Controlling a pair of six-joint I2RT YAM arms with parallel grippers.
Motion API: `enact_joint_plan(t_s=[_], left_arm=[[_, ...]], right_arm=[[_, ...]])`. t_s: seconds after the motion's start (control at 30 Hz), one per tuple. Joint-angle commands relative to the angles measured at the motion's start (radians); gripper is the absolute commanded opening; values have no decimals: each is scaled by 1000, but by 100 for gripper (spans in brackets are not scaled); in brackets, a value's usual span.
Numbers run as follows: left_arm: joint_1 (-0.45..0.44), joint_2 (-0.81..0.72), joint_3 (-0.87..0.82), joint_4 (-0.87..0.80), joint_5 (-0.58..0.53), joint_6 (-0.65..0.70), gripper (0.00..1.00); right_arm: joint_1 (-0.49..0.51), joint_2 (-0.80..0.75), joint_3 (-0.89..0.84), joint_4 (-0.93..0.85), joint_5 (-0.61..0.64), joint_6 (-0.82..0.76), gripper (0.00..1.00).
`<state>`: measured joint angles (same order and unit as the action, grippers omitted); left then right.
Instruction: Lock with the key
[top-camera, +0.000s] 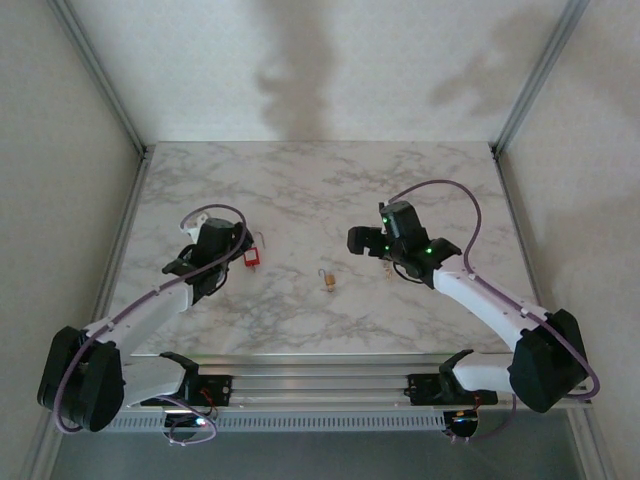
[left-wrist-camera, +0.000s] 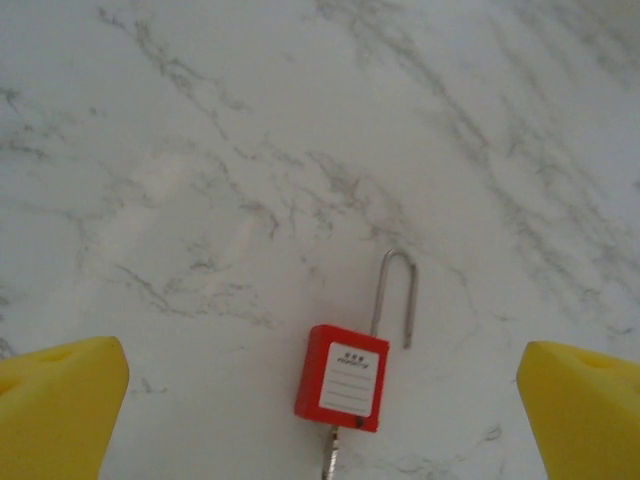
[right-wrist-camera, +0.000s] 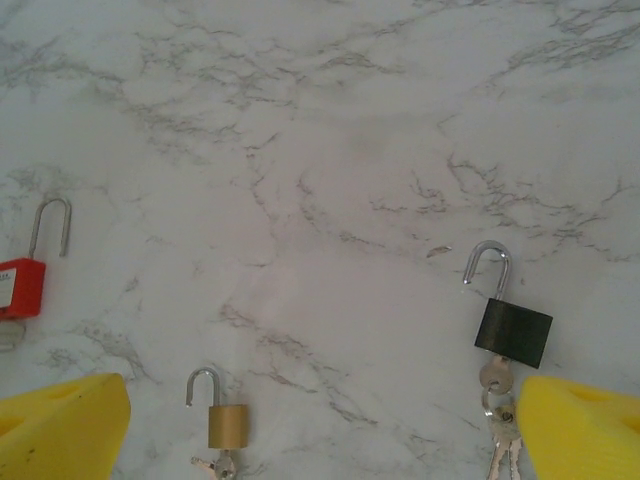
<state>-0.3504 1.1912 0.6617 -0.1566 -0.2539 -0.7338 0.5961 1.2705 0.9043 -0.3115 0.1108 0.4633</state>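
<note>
**Operator:** What do my arms look like from above?

**Observer:** You have two white-shelled arms, the left arm (top-camera: 140, 315) at lower left of the frame and the right arm (top-camera: 480, 295) at lower right. Each carries a bulky black joint housing (top-camera: 80, 375) near the bottom edge and a black wrist block.

**Operator:** Any cables or lights?

**Observer:** You'll see a thin purple cable (top-camera: 440, 182) running along each arm. Small green lights (top-camera: 427, 244) glow on your right wrist block, right of centre.

**Operator:** And the fingers?

**Observer:** In your wrist views the left finger pads (left-wrist-camera: 60, 410) and right finger pads (right-wrist-camera: 580, 425) are bright yellow wedges in the bottom corners.
</note>
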Motion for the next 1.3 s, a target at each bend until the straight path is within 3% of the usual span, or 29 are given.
enact_joint_plan(t_s=[0.0,0.5,1.27], left_arm=[[-10,35,13,-35,25,9,99],[-45,228,87,-29,98,69,99],[-71,388,133,-42,69,108,77]], right_arm=[[16,4,36,-23,16,-20,99],[36,9,38,-16,6,-26,99],[48,10,41,-20,6,-29,99]])
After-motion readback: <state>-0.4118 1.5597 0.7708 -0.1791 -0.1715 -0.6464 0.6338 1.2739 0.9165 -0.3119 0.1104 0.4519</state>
